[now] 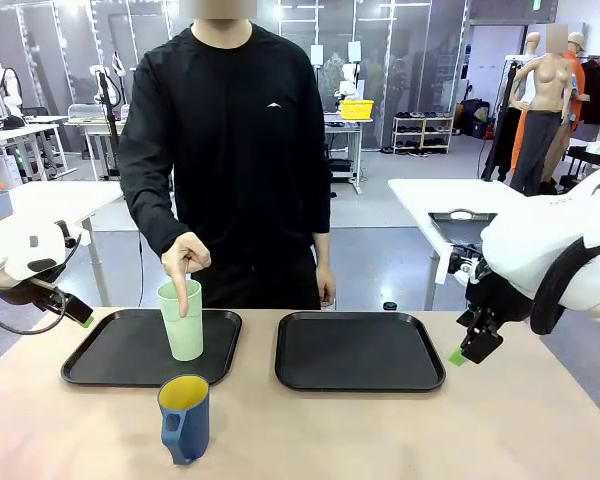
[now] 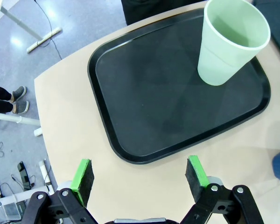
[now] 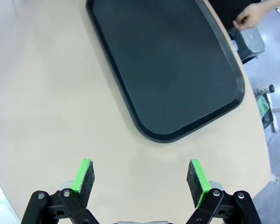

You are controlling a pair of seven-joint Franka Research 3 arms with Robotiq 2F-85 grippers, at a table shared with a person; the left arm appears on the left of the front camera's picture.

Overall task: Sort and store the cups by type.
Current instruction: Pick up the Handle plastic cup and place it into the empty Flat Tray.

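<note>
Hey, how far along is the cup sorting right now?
One looks done: the green tumbler stands on the left tray, the person's hand pointing at it. Nothing is in hand: the left claw and right claw are open, holding nothing. Left: the blue mug sits on the table, off both trays, probably headed for the right tray.

You have a left black tray [image 1: 120, 352] and a right black tray [image 1: 360, 352] side by side, apart, on the beige table [image 1: 380, 435], with a person in a black top [image 1: 230, 150] behind and a yellow crate [image 1: 357, 109] far back.
</note>
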